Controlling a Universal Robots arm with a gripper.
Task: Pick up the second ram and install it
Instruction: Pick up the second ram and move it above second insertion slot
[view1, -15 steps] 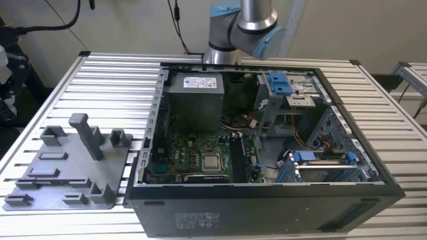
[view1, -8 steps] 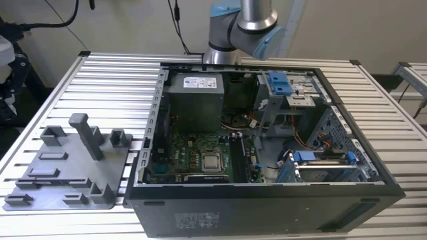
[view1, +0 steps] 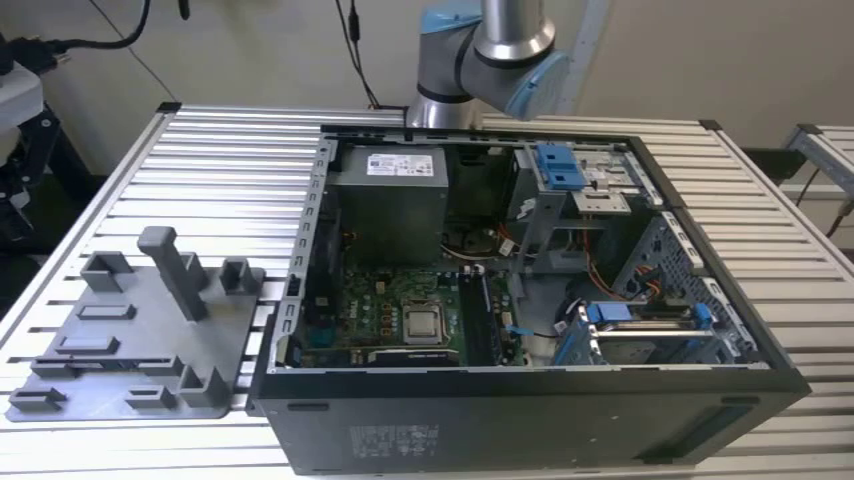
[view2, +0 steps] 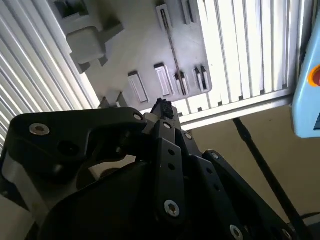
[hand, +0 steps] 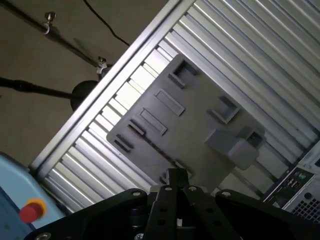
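Note:
The second ram (view2: 173, 50) is a thin dark strip standing on edge in the light-grey holder plate (view2: 145, 40), running between the plate's small blocks. It also appears in the first wrist view as a dark line, the ram (hand: 159, 150), on the plate (hand: 195, 125), and in the exterior view as the ram (view1: 118, 366) near the plate's front edge (view1: 134, 340). My gripper (view2: 161, 106) hangs well above the plate, apart from the strip. In both wrist views its black fingertips meet with nothing between them; the gripper (hand: 177, 175) points down at the plate.
An open black computer case (view1: 534, 300) lies to the exterior view's right of the plate, with the motherboard (view1: 400, 320), a grey power-supply box (view1: 387, 200) and blue drive brackets (view1: 561, 165). A tall grey post (view1: 171, 270) rises from the plate. A light-blue box with a red button (hand: 30, 210) stands off the slatted table.

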